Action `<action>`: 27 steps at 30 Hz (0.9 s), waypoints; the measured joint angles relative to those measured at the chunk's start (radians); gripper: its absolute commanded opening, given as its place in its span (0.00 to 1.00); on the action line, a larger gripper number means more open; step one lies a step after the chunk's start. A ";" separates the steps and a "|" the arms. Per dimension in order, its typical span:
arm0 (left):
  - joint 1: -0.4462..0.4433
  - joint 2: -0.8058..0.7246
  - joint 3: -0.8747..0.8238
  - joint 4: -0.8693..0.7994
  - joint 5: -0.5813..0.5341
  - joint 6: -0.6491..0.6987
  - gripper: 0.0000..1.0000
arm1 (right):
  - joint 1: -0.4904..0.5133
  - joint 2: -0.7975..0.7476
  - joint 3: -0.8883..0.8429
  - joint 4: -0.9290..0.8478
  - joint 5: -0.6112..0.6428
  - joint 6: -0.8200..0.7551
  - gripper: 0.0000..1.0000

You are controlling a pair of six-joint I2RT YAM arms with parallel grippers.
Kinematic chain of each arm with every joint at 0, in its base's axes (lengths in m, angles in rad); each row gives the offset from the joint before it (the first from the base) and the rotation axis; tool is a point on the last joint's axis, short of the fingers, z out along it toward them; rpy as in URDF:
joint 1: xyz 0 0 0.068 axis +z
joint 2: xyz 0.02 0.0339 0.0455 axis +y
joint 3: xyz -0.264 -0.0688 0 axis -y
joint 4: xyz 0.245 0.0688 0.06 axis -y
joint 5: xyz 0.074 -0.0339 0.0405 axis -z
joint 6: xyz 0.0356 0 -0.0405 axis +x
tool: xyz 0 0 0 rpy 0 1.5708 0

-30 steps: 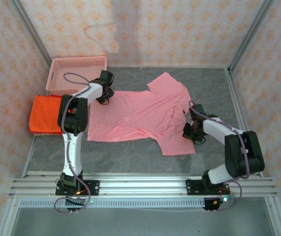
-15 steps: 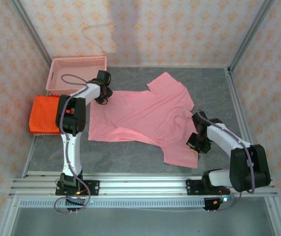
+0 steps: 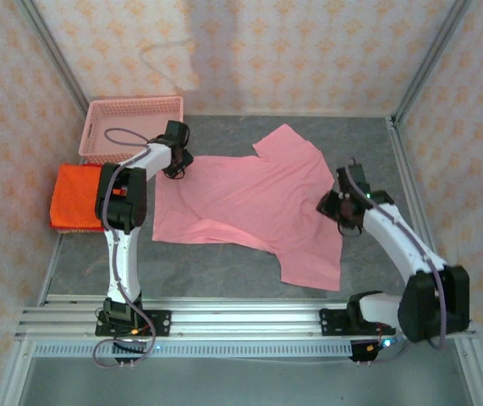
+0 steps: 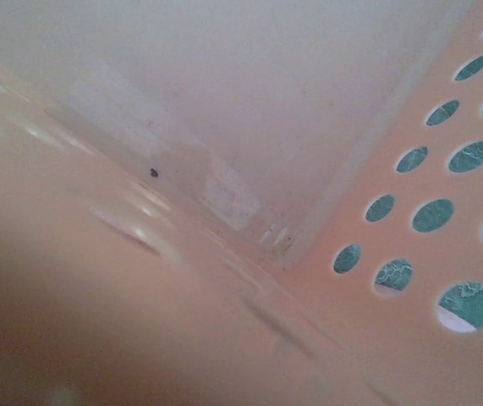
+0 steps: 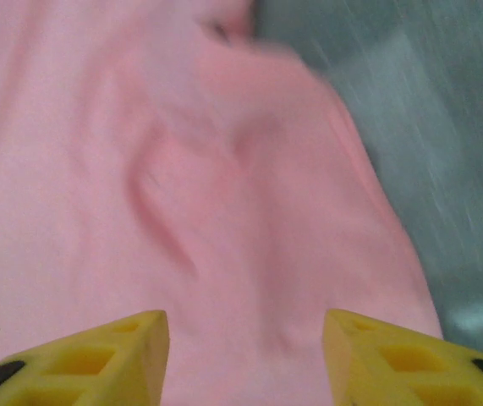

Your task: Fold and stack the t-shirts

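Lying spread on worktop, pink shirt noted; right hand held parted above it, empty. Left hand by basket: opening cannot be told.

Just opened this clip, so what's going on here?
Two robot arms are working on a pink t-shirt that lies spread out, unfolded, on the grey table. The right pincer hangs open over the shirt's right edge and holds nothing. The left pincer is at the shirt's far left corner, close beside the pink basket; whether it grips the cloth cannot be told. Folded orange-red shirts lie at the left.
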 measured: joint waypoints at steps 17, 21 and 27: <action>0.004 0.009 0.023 -0.027 0.013 0.009 0.43 | -0.023 0.995 0.883 0.132 -0.030 -0.157 0.12; 0.003 0.016 0.037 -0.042 0.014 0.016 0.43 | -0.056 1.043 0.958 0.103 -0.053 -0.156 0.11; -0.027 0.036 0.073 -0.060 0.014 0.016 0.43 | -0.164 1.063 0.984 0.068 -0.126 -0.121 0.10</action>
